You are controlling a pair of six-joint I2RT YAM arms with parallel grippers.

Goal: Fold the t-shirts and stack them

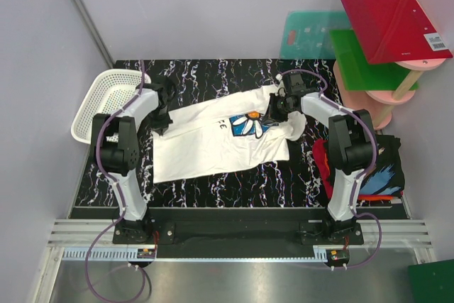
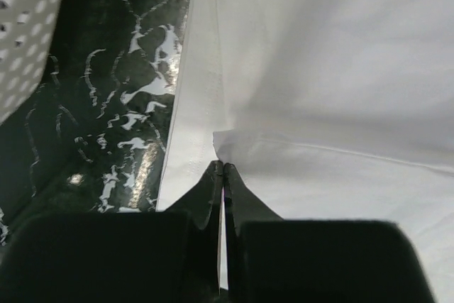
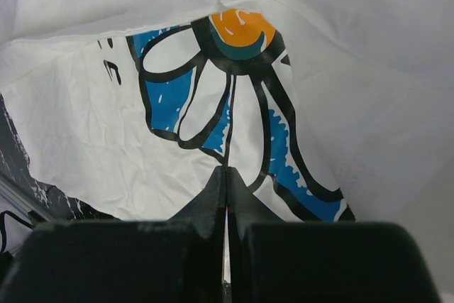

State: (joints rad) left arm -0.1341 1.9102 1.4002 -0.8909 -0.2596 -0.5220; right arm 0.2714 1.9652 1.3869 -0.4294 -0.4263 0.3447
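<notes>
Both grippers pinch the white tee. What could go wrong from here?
The left gripper holds only a thin edge of the white tee; it may slip free. Cloth bunches around the right gripper by the daisy print, so the fold may crease. The basket sits close to the left arm; a wide swing could knock it.

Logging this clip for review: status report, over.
Left gripper, right gripper: jaws shut on white daisy t-shirt. Shirt spread, fold not done. Nothing blocking.
</notes>
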